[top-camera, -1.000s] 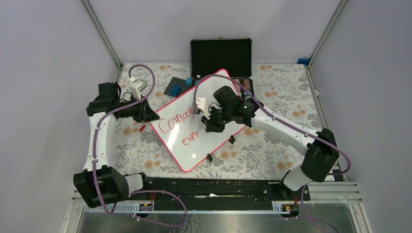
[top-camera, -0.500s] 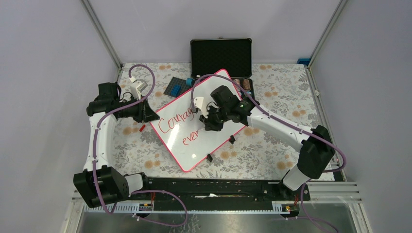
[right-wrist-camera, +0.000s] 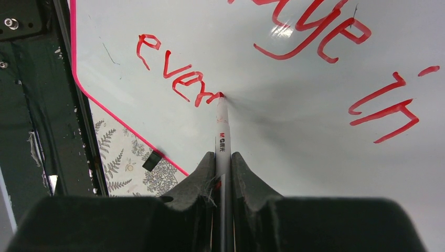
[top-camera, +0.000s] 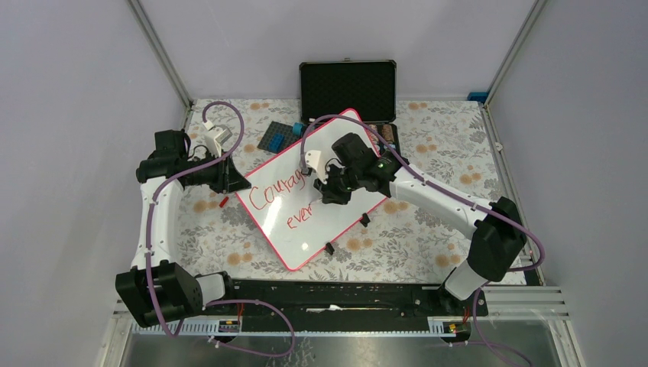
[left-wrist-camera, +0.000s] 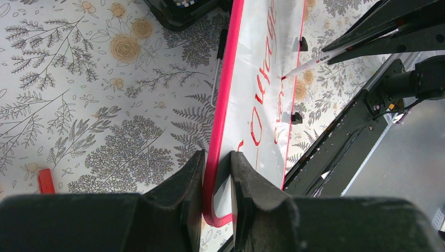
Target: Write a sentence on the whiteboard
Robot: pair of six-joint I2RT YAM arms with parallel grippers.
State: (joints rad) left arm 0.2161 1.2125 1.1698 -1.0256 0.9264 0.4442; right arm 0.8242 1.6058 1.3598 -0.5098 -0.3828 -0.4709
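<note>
Red-tipped marker [right-wrist-camera: 222,123], clamped in the right hand [right-wrist-camera: 223,157], has crept slightly toward upper left, its tip ending "ever" in the sentence [right-wrist-camera: 181,84]; "every step" remains. Left hand [left-wrist-camera: 216,157] pinches the whiteboard [top-camera: 306,229], mid-frame on the worktop [top-camera: 428,153].

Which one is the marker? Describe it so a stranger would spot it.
Start at the whiteboard in mid-table. Over it the right gripper pinches the marker, a thin white stick. Its red tip touches the end of the sentence, unlike the small red piece lying off the board.
</note>
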